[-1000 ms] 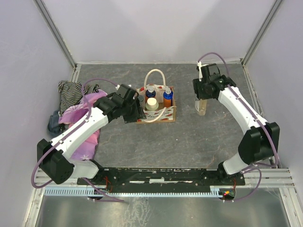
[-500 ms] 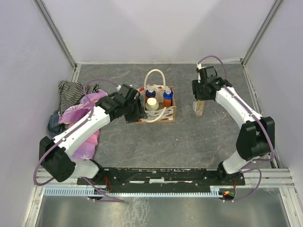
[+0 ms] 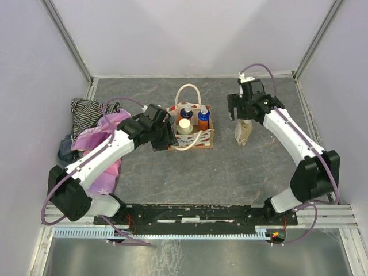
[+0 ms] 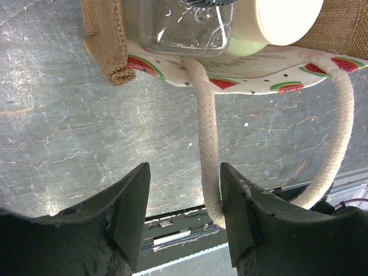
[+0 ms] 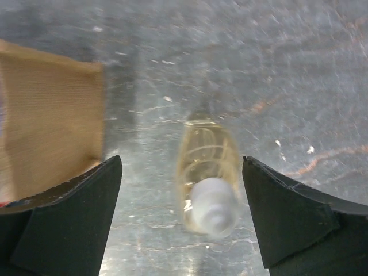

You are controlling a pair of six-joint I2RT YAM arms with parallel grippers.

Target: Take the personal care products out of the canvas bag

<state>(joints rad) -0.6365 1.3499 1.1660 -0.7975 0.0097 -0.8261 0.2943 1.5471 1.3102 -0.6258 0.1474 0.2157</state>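
One beige bottle [image 3: 243,133] with a pale cap is out of the canvas bag [image 3: 202,142] and stands on the tabletop [image 3: 230,172], well to the bag's right. A second ago the right tool [image 3: 243,114] was clamped on this bottle; now its jaws are spread wide above it, with a gap on either side in the right wrist view, so the bottle stands released. That view is blurred.

The bag sits near the middle of the tabletop, where it was a second ago. Inside it stand two orange pump bottles [image 3: 203,119] with blue-white tops at the back and a cream-capped bottle [image 3: 184,125] in front. The left wrist view also shows a clear bottle [image 4: 190,26] beside the cream cap.

The left tool [image 4: 184,172] is at the bag's left side, about where it was before. Its jaws are parted, and the bag's cream rope handle [image 4: 208,149] runs between them, unpinched.

A striped cloth [image 3: 86,109] and a pink cloth [image 3: 98,138] lie at the far left.
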